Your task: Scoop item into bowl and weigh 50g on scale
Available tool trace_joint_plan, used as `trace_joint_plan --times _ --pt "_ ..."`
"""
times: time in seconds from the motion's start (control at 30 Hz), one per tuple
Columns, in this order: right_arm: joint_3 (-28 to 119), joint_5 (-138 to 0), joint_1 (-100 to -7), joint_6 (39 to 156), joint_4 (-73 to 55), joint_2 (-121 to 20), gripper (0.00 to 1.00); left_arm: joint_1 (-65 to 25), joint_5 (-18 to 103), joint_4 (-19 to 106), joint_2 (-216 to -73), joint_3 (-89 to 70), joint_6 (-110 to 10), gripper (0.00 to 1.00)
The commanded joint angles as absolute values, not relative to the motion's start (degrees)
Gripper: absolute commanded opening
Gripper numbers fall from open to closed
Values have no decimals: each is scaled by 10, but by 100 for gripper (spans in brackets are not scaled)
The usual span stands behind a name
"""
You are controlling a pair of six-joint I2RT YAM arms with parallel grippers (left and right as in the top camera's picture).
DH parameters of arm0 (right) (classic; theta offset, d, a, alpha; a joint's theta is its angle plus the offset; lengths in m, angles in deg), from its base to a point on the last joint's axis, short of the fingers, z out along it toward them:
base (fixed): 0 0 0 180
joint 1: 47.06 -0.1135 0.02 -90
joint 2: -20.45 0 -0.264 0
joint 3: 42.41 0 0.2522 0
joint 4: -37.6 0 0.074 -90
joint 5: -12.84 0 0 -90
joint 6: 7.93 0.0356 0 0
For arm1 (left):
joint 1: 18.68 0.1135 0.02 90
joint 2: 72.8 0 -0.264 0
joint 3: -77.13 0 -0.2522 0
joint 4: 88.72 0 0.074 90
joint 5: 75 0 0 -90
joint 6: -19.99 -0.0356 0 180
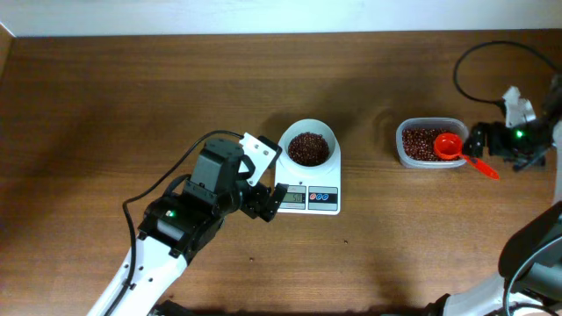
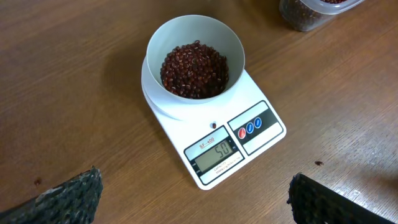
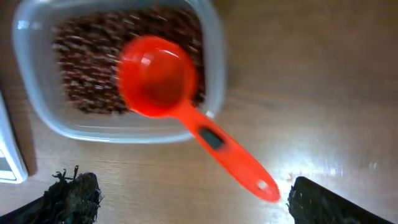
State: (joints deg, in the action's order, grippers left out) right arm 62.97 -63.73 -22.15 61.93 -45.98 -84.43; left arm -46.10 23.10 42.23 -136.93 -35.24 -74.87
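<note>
The white bowl (image 1: 308, 147) (image 2: 194, 65) holds dark red-brown beans (image 2: 194, 70) and stands on the white scale (image 1: 307, 197) (image 2: 238, 140), whose display reads 50. My left gripper (image 1: 268, 189) (image 2: 194, 205) is open and empty, just in front of the scale's left front corner. A red scoop (image 1: 452, 148) (image 3: 158, 78) rests with its empty cup in the clear tub (image 1: 429, 142) (image 3: 37, 109) of beans, handle over the rim onto the table. My right gripper (image 1: 492, 140) (image 3: 189, 199) is open, apart from the scoop's handle.
A black cable (image 1: 479, 66) loops at the back right of the wooden table. One stray bean (image 2: 318, 163) lies right of the scale. The scale's corner (image 3: 9, 155) shows at the left of the right wrist view.
</note>
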Motion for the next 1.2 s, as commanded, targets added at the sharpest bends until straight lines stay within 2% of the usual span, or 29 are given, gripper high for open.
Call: trace_joint_plan --times 0.0,0.2,1.17 --pt "648 -665 -281 596 -462 -830 99 -464 229 423 -1369 -355 -743 99" --pt "648 -740 -363 589 -458 -830 99 -464 229 423 -1369 -355 -743 99" --pt "648 -738 -363 589 -469 -830 99 -464 229 423 -1369 -355 -743 99"
